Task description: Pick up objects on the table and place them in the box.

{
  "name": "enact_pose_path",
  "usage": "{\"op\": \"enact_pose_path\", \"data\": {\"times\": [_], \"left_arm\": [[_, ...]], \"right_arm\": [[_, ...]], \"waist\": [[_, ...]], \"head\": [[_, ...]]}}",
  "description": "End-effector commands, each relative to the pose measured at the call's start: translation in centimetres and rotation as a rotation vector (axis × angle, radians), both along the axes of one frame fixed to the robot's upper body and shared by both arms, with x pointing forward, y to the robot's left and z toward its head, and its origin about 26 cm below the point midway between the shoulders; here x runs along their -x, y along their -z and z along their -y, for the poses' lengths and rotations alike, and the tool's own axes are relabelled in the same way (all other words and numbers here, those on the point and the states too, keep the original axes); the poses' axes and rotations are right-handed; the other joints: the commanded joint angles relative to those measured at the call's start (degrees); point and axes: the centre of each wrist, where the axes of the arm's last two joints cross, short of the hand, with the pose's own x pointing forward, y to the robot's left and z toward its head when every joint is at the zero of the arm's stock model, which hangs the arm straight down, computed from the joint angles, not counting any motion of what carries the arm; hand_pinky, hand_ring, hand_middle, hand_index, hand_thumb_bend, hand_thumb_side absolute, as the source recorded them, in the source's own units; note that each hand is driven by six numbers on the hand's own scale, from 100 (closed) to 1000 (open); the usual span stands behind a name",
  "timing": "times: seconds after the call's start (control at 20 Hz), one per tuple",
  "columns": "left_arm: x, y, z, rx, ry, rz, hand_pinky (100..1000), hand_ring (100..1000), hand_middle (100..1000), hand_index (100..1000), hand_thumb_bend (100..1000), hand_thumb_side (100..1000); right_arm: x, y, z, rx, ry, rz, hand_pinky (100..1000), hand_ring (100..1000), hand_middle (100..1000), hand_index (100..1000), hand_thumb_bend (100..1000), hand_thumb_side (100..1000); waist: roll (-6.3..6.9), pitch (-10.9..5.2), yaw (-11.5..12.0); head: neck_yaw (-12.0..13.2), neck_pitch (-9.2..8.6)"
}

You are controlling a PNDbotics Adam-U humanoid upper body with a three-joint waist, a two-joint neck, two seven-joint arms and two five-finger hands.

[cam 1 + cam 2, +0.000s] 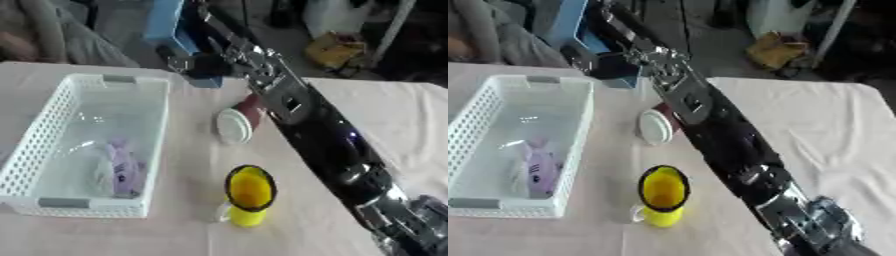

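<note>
On the cloth-covered table (385, 115), a yellow mug (249, 195) stands upright near the front edge, just right of the white basket (52, 145), which holds a pale purple item in clear wrap (122, 170). Behind the mug lies a dark red container with a white lid (238, 122), on its side. The right arm (324, 140) crosses diagonally above them; its hand (197, 62) is at the far edge, and whether its fingers are apart or together cannot be told.

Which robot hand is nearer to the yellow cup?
The right. Only the right robot hand shows, beyond the yellow cup near the basket's far corner, its arm passing beside the cup. The left is out of view.
</note>
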Motion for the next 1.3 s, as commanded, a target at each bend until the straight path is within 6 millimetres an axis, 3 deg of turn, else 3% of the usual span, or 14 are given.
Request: {"op": "enact_pose_path", "data": {"times": [0.05,0.55,0.75,0.95,1.15,1.2,1.3], "left_arm": [[0.1,-1.0,0.2,-0.005,0.013,0.037,311,776,772,793,360,850],[-0.2,-1.8,-0.1,0.021,-0.012,0.080,340,772,769,792,390,826],[-0.3,-2.3,-0.2,0.038,-0.041,0.104,345,772,769,792,397,825],[-0.5,-2.7,-0.1,0.052,-0.043,0.120,349,771,769,790,405,821],[-0.7,-3.2,0.1,0.044,-0.029,0.157,361,770,766,788,416,804],[-0.7,-3.3,0.2,0.043,-0.025,0.161,365,770,765,788,421,800],[-0.8,-3.4,0.3,0.042,-0.019,0.167,366,770,765,788,421,800]], "right_arm": [[0.3,-1.1,-0.7,0.037,-0.016,0.041,100,100,100,368,100,138],[-0.2,1.2,-1.9,0.144,-0.036,0.015,100,100,100,367,100,140],[-0.4,2.0,-2.5,0.180,-0.048,0.007,100,100,100,366,100,149],[-0.5,2.7,-3.0,0.226,-0.060,0.009,100,100,100,363,100,145],[0.0,3.5,-4.9,0.347,-0.163,0.035,100,100,127,362,100,153],[0.2,3.6,-5.6,0.408,-0.207,0.054,100,344,421,614,100,304],[0.8,3.8,-6.6,0.577,-0.298,0.081,122,381,459,648,100,332]], "waist": [[0.16,-1.51,0.23],[-2.63,-3.69,1.58],[-4.33,-3.88,1.93],[-5.31,-3.99,2.26],[-6.01,-4.27,2.97],[-6.13,-4.33,3.09],[-6.20,-4.39,3.09]], "head": [[-0.20,-0.53],[-0.51,-0.91],[-0.72,-0.85],[-0.75,-0.73],[-1.03,-0.94],[-1.07,-0.99],[-0.96,-1.06]]}}
